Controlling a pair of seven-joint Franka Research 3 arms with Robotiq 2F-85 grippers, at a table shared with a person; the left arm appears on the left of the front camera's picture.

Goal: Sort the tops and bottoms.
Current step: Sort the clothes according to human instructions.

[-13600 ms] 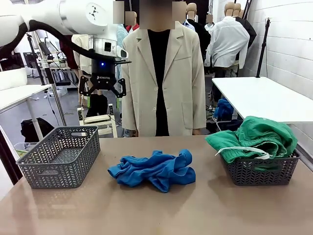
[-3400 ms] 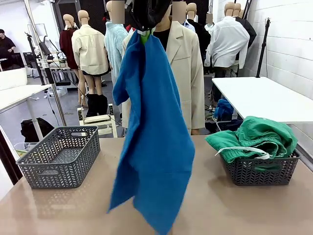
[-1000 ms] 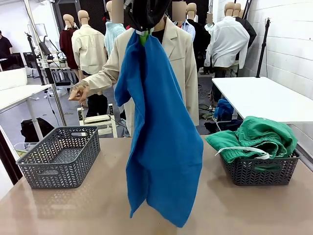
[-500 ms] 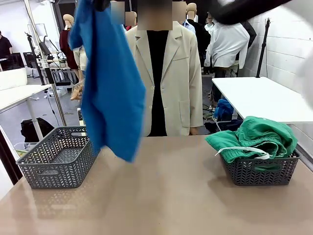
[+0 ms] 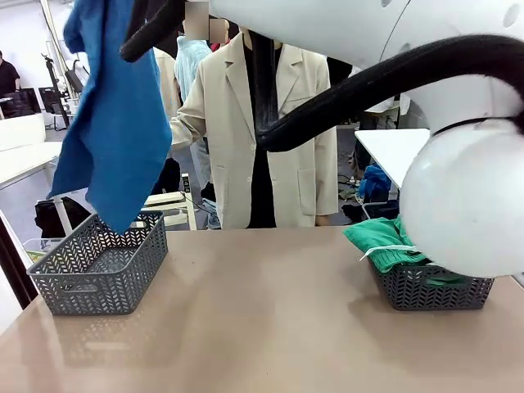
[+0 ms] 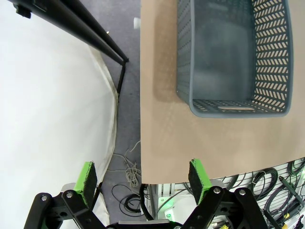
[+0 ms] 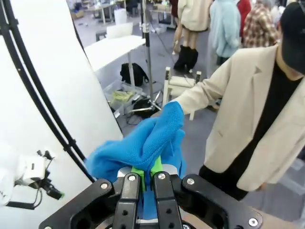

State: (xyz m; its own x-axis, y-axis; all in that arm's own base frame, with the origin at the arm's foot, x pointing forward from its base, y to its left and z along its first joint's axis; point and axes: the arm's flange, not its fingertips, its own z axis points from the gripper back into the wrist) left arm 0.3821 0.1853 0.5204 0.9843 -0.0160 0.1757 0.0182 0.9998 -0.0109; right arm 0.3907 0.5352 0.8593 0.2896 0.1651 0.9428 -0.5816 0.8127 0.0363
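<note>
We see a tan table [image 5: 270,327] with a grey mesh basket at each end and a person in a beige coat [image 5: 254,131] standing at the far side. Our right arm [image 5: 426,106] reaches across from the right, its white bulk blocking much of the front view, and lifts the royal-blue top [image 5: 110,123] high at the left of the scene. The cloth hangs down in a long drape, its lowest corner dangling just above the left basket [image 5: 98,262], which has nothing in it. In the right wrist view, our right gripper [image 7: 143,183] has its green pads pinched together on a bunched fold of the blue top [image 7: 143,140]. The right basket [image 5: 434,286] holds the emerald green bottoms [image 5: 381,239], with a white drawstring trailing over the rim. In the left wrist view, our left gripper [image 6: 143,179] has its jaws spread wide with nothing between them, looking down on the left basket [image 6: 233,57] and the table edge from above.
</note>
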